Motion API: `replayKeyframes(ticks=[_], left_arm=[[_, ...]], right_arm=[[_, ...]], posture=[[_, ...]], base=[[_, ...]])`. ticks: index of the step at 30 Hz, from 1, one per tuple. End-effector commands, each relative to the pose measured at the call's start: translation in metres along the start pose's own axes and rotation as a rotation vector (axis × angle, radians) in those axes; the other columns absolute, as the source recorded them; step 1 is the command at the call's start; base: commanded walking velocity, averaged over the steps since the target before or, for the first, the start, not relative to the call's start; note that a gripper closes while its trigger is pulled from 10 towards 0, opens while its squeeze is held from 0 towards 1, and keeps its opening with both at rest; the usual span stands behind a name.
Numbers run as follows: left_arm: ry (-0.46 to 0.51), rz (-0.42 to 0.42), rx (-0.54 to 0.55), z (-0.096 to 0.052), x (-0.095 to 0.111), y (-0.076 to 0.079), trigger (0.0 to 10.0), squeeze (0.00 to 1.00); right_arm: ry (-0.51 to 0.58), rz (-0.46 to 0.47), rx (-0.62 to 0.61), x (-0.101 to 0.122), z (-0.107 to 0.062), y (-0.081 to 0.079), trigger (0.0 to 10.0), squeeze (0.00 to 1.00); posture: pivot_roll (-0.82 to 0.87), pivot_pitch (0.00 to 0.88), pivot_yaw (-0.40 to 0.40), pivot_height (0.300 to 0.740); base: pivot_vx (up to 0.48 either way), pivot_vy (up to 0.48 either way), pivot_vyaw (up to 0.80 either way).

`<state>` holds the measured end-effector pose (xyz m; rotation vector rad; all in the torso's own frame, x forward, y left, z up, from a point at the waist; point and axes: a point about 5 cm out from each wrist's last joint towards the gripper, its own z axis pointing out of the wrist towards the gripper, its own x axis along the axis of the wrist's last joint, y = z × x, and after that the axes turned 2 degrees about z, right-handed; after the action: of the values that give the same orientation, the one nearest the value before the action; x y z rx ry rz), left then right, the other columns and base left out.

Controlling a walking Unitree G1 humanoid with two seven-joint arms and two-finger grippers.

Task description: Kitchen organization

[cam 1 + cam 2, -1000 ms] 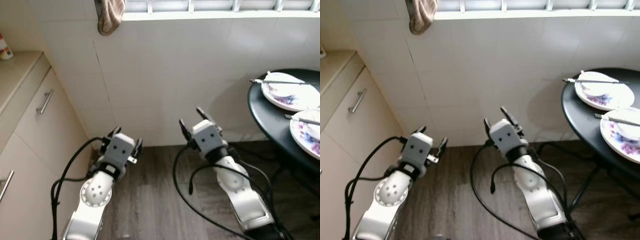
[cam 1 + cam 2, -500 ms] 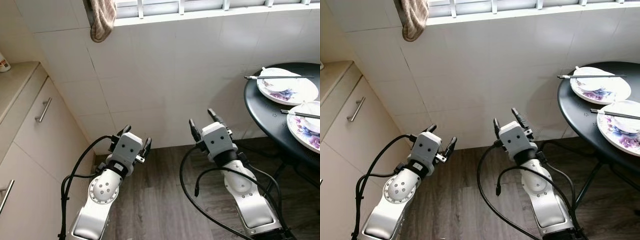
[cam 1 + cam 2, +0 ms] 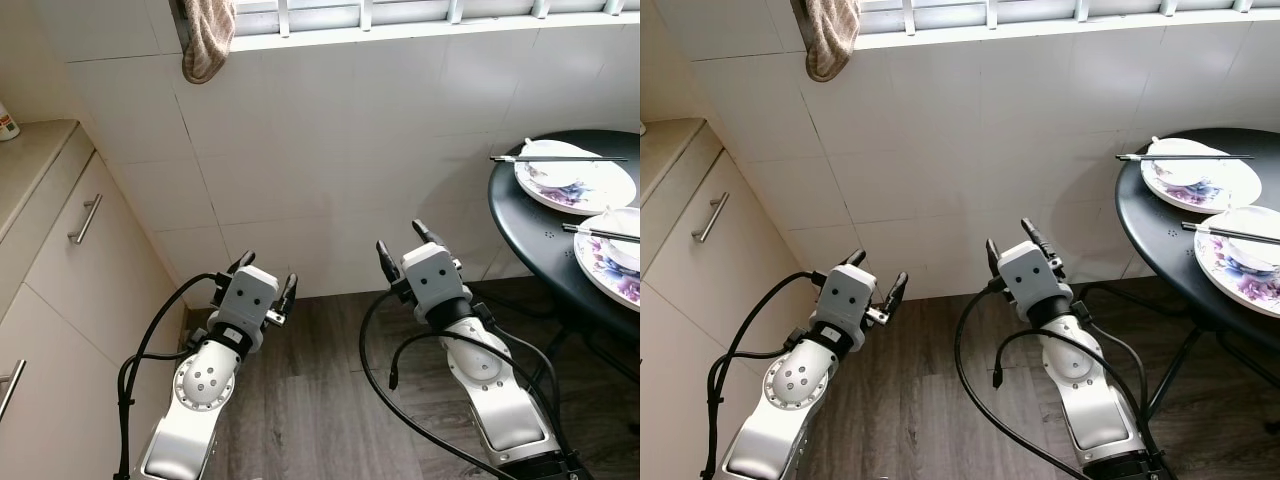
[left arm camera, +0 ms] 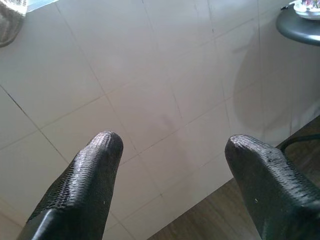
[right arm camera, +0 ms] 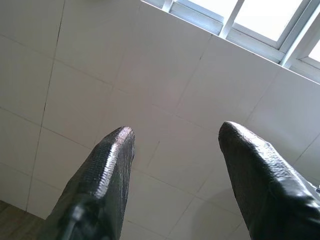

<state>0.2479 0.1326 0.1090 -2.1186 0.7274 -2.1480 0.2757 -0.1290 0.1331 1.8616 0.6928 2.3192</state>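
Both arms up facing tiled wall (image 3: 330, 150), nothing held.
L gripper (image 3: 264, 276) & R gripper (image 3: 404, 245): fingers spread wide, empty, over wood floor (image 3: 320, 400), near wall base. Black round table (image 3: 530, 225) to robot's right w/ two floral plates (image 3: 575, 180) (image 3: 608, 260), chopsticks (image 3: 558, 158) laid across each. Cloth (image 3: 207, 40) hangs at window sill, upper left. Cabinet (image 3: 60, 270) w/ bar handles on left.

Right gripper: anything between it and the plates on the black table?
Nothing visible. The right gripper is open and empty, facing the tiled wall; the plates sit on the black table off to its right, with open space between.
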Motion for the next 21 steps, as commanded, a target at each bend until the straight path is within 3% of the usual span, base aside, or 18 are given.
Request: replayKeyframes(ticks=[1, 10, 12, 21], left_arm=[[-0.002, -0.018, -0.002, -0.0008, -0.0016, -0.0006, 10.0, 0.0], [0.001, -0.037, 0.021, -0.0009, -0.0011, -0.0039, 10.0, 0.0], [0.001, -0.042, 0.024, -0.0007, -0.0009, -0.0043, 10.0, 0.0], [-0.012, -0.063, 0.03, -0.0005, -0.0021, -0.0058, 10.0, 0.0]], right_arm=[[0.003, 0.016, -0.007, 0.0019, 0.0025, 0.0015, 10.0, 0.0], [-0.02, 0.007, -0.007, 0.0, 0.0051, 0.0024, 10.0, 0.0], [-0.041, 0.05, -0.012, -0.0025, 0.0052, 0.0034, 10.0, 0.0], [-0.069, 0.08, -0.032, -0.0048, 0.0062, 0.0078, 10.0, 0.0]], posture=[[-0.03, 0.0, 0.006, 0.74], [-0.02, 0.012, 0.002, 0.74], [-0.02, 0.014, 0.001, 0.74], [-0.02, 0.025, -0.002, 0.74]], base=[[0.0, 0.0, 0.0], [0.0, 0.0, 0.0], [0.0, 0.0, 0.0], [0.0, 0.0, -0.8]])
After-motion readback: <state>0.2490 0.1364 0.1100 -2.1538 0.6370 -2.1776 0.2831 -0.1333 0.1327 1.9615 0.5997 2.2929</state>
